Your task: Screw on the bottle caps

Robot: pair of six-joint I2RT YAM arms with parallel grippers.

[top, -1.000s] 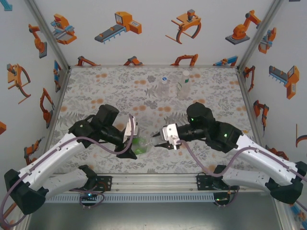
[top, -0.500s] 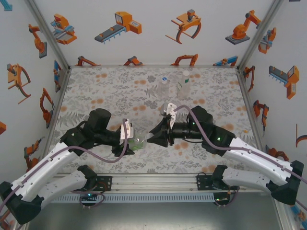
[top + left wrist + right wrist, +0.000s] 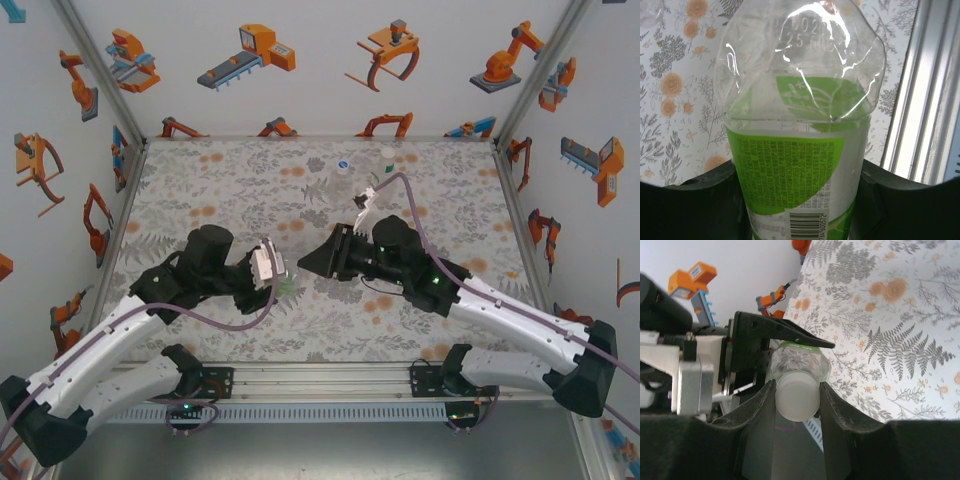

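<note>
The left gripper (image 3: pixel 274 284) is clamped around the green bottle (image 3: pixel 799 150), holding it up above the table, about midway along. The right gripper (image 3: pixel 308 264) pinches a white cap (image 3: pixel 796 401) at the bottle's mouth, so this cap looks partway screwed on, not yet surely tight. The two clear bottles (image 3: pixel 343 180) by the far edge seem capped already.

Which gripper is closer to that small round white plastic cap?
Right. The right gripper is shut on the white cap; the left gripper holds the green-labelled clear plastic bottle by its body.
</note>
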